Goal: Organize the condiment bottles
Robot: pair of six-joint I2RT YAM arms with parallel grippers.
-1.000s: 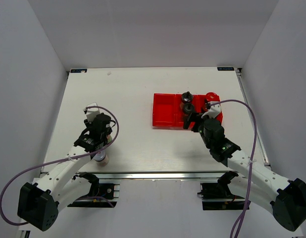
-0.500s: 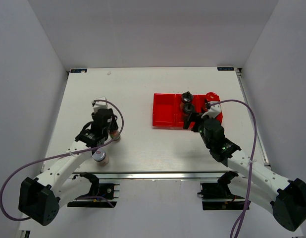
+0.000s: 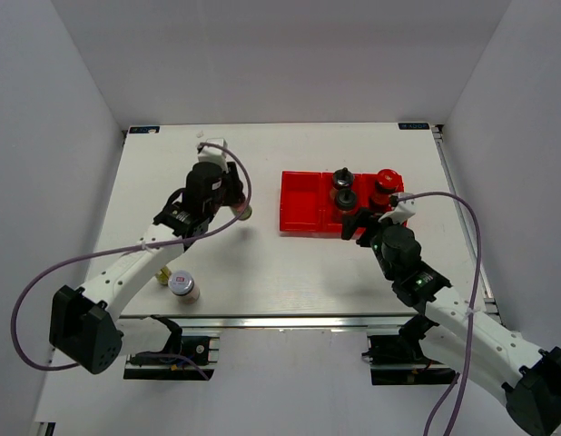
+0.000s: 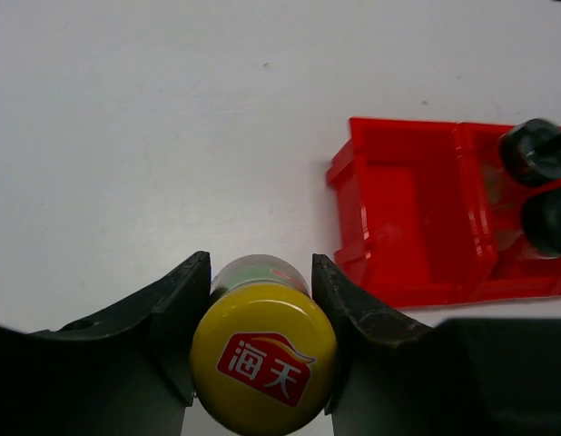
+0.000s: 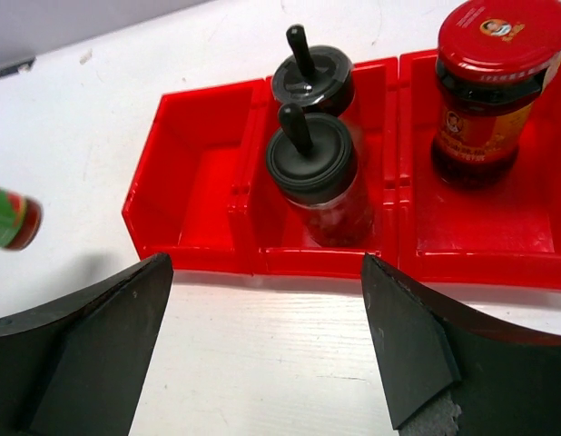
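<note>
Your left gripper (image 4: 260, 277) pinched the yellow-capped sauce bottle (image 4: 263, 361), cap facing the wrist and length pointing forward, with the empty end compartment of the red tray (image 4: 403, 218) ahead-right, while your right gripper (image 5: 262, 272) stood spread.

I've got 1 slim yellow-cap sauce btl (image 4: 262, 368), red logo on cap, green label, clamped in left gripper (image 4: 260, 272), lifted, left of red tray (image 3: 299, 204). Rear shaker (image 3: 344, 176) and front shaker (image 3: 346, 197), black caps, stand upright in mid compartment. Red-lid dark jar (image 3: 386, 179) is upright in right compartment. Silver-lid jar (image 3: 182, 285) stands near-left on table, w/ 2nd yellow-cap btl (image 3: 162, 275) just beside it, partly hidden.
</note>
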